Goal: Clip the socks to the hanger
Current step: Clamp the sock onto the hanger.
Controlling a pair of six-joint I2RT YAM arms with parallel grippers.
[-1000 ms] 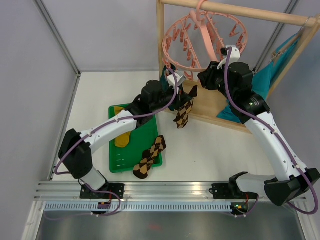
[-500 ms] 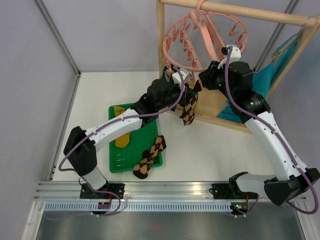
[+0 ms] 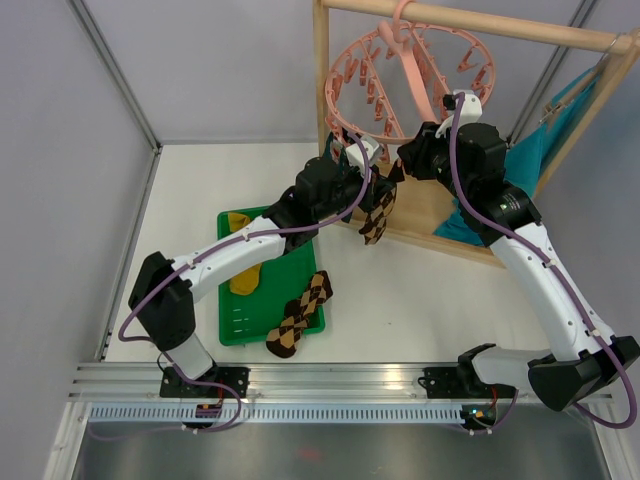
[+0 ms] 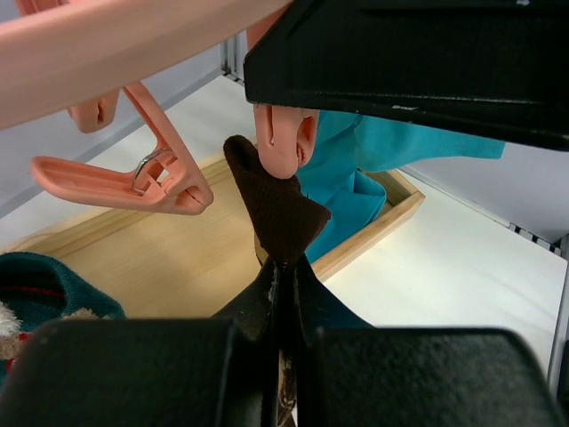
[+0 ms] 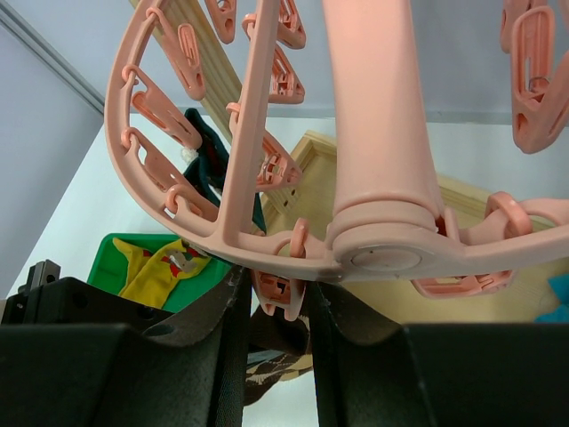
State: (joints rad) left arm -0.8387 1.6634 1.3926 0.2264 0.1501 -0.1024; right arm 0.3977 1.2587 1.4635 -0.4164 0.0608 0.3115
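Brown argyle sock (image 3: 376,217): hangs clear of the table, dark cuff up, toe down, in front of the wooden rack's base. The tip of the cuff touches the mouth of one pink clip (image 4: 284,147) under the hanger's ring (whether the clip has bitten onto the fabric or the fabric only rests against it cannot be told from the left wrist view).

Left gripper (image 4: 284,286): fingers pressed together on the sock's cuff just below that clip, with the fabric pinched flat between them.

Right gripper (image 5: 278,292): comes in from the opposite side. Its fingers are closed narrowly on the clip, right beneath the ring and near the central hub.

Hanger (image 3: 410,70): round, pink, hooked over the top bar of the wooden rack (image 3: 322,90). The ring is tilted and clips dangle all round it. A dark teal sock (image 5: 200,151) hangs under the ring beside the rack's upright.

Further out: a green tray (image 3: 232,325) sits on the white table (image 3: 430,300), left of the rack. A yellow sock (image 3: 246,280) lies in the tray. A second argyle sock (image 3: 300,315) lies across the tray's right rim, partly on the table. A turquoise cloth (image 3: 530,160) drapes at the rack's right end, behind the right arm.
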